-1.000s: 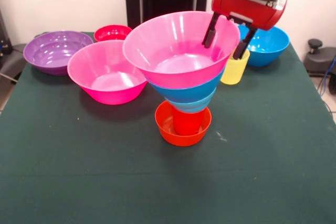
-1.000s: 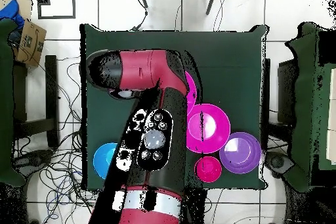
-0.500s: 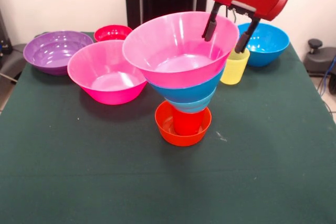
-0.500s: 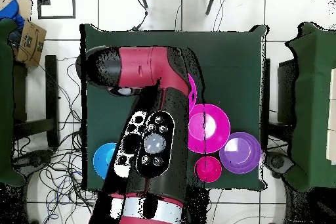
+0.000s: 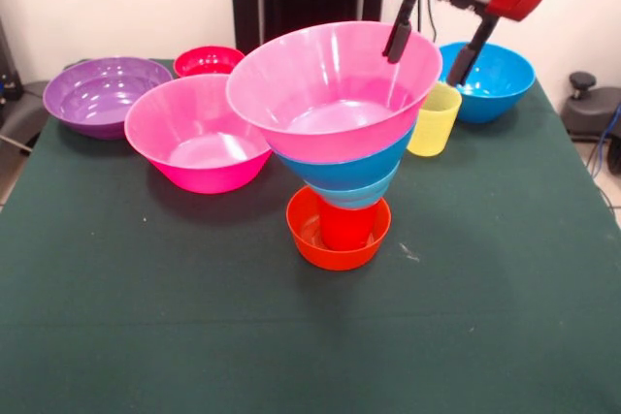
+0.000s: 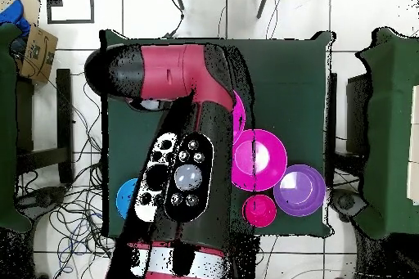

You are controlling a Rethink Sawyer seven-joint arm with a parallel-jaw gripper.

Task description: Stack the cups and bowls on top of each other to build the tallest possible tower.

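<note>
The tower stands mid-table: a small orange bowl [image 5: 339, 238] at the bottom holds the red cup [image 5: 346, 226]. On the cup sit a light-blue bowl [image 5: 356, 195], a large blue bowl [image 5: 342, 171] and a large pink bowl [image 5: 333, 86] on top. My gripper [image 5: 434, 45] hangs open above the top bowl's right rim, touching nothing. The yellow cup [image 5: 433, 121] stands upright just behind the tower, below the gripper. In the overhead view the arm [image 6: 186, 169] covers the tower and the gripper.
Loose bowls: a pink one [image 5: 194, 133] [image 6: 260, 159] left of the tower, a purple one [image 5: 101, 94] [image 6: 299, 190] at the far left, a small red one [image 5: 208, 60] [image 6: 259, 210] behind them and a blue one [image 5: 491, 79] [image 6: 127, 198] at the back right.
My gripper has risen and drifted right, from straddling the top pink bowl's rim to hanging clear above it. The tower has not moved.
</note>
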